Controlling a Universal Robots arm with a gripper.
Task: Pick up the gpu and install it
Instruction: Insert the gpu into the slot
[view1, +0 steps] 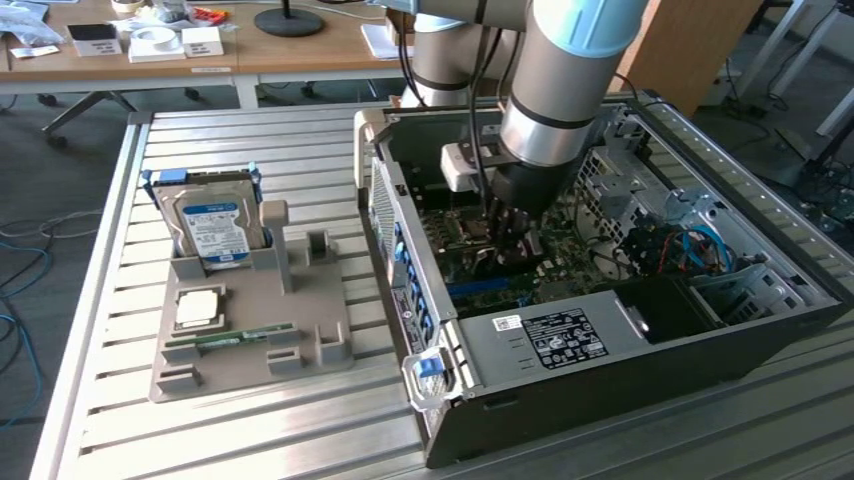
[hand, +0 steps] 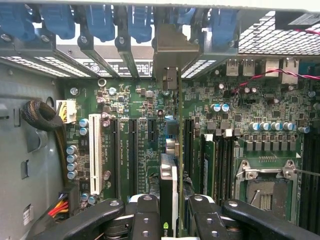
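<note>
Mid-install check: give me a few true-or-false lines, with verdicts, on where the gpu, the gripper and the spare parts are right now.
1. The hard drive stands upright in the gray holder, outside the computer case. True.
2. The gpu lies in the gray holder beside the hard drive. False: it is clamped edge-on between the fingers of the gripper, above the motherboard.
3. The gripper is down inside the computer case. True.
4. The computer case is closed over the motherboard. False: its side is open and the motherboard is exposed.
</note>
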